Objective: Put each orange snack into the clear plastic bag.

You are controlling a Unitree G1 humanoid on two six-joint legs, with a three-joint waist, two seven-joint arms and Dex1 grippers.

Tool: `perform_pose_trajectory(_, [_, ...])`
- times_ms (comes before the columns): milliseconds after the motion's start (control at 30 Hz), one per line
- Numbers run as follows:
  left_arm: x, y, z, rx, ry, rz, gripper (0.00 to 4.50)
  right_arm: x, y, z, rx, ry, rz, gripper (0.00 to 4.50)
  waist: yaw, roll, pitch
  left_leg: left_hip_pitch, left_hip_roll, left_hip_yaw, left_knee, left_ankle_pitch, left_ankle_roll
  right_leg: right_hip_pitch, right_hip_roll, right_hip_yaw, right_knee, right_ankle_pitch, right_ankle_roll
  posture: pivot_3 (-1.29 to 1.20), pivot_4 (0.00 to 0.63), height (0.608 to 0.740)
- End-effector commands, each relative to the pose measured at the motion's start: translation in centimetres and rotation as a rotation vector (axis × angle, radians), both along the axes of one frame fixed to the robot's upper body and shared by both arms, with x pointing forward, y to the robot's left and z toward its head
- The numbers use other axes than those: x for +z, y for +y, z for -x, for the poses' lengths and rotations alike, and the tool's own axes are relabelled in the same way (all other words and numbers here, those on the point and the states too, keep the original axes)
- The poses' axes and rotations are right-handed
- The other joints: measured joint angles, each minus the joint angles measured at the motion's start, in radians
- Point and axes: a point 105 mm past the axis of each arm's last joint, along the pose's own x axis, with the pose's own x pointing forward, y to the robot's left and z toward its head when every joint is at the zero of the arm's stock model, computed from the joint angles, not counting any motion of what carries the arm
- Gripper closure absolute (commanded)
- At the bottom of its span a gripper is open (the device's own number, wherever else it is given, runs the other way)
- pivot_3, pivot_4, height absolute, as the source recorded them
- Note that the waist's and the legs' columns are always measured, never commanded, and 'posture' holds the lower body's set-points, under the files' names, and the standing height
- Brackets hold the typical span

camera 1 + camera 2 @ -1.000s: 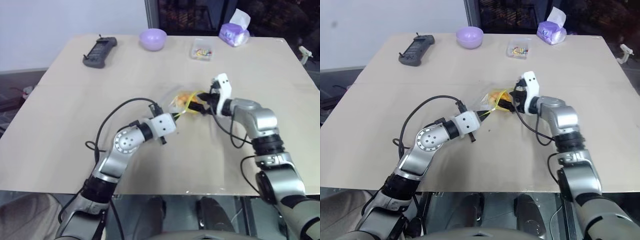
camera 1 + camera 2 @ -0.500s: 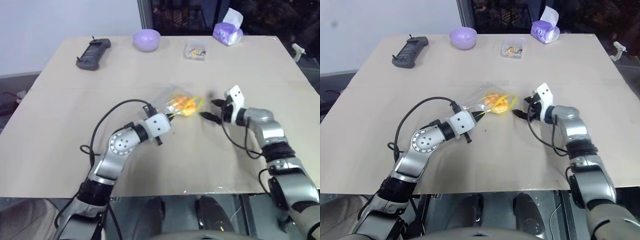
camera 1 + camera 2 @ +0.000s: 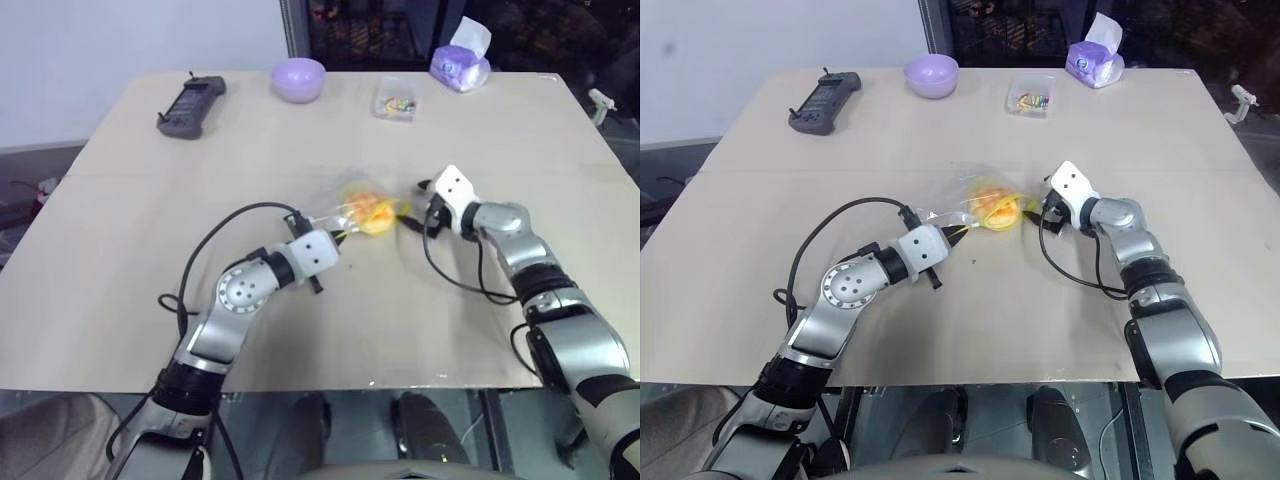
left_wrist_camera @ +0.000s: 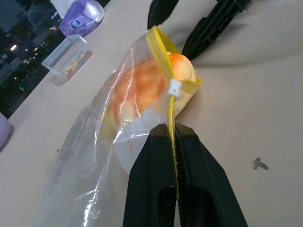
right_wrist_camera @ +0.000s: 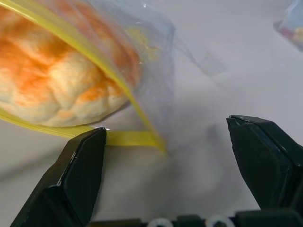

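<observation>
Just beyond right end effector (image 5: 165, 179): bagged orange snack (image 5: 57, 85).

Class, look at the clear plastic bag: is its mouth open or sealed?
Open: the clear plastic bag's yellow seal strip gapes around the protruding orange snack.

The bag (image 4: 118, 123) is thin, glossy clear plastic film, creased and catching glints, with an opaque yellow plastic seal strip (image 4: 163, 56) and a small white plastic slider (image 4: 174, 88). Inside it the bun (image 5: 52, 90) looks soft and matt, its orange crust cracked and rough. The black fingers (image 5: 78, 175) are matt, finely textured plastic, and the table (image 3: 130, 230) at 9 o'clock of the bag is smooth, matt, pale wood-like board.
</observation>
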Motion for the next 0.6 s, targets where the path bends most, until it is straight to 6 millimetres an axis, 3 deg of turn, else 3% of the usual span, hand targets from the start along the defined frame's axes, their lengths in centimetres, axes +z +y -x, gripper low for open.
perform_pose_trajectory(33, [0.9, 0.2, 0.1, 0.003, -0.035, 0.019, 4.5, 1.4, -1.8, 0.0, 0.008, -0.043, 0.031, 0.08, 0.002, 0.0, 0.0, 0.0, 0.0, 0.0, 0.0, 0.0, 0.0, 0.0, 0.0, 0.0, 0.0, 0.0, 0.0, 0.0, 0.15, 0.74])
perform_pose_trajectory(200, [0.8, 0.2, 0.1, 0.003, -0.034, 0.023, 4.5, 0.8, -2.8, 0.1, 0.009, -0.062, 0.135, 0.08, 0.002, 0.0, 0.0, 0.0, 0.0, 0.0, 0.0, 0.0, 0.0, 0.0, 0.0, 0.0, 0.0, 0.0, 0.0, 0.0, 0.15, 0.74])
perform_pose_trajectory(600, [1.2, -0.1, 0.4, -0.009, -0.024, 0.066, 4.5, 1.1, 2.6, -0.9, 0.07, -0.479, 0.43, 0.08, -0.009, 0.0, 0.0, 0.002, 0.0, 0.002, 0.0, 0.001, -0.001, 0.0, 0.0, 0.002, 0.001, 0.0, 0.0, 0.0, 0.15, 0.74])
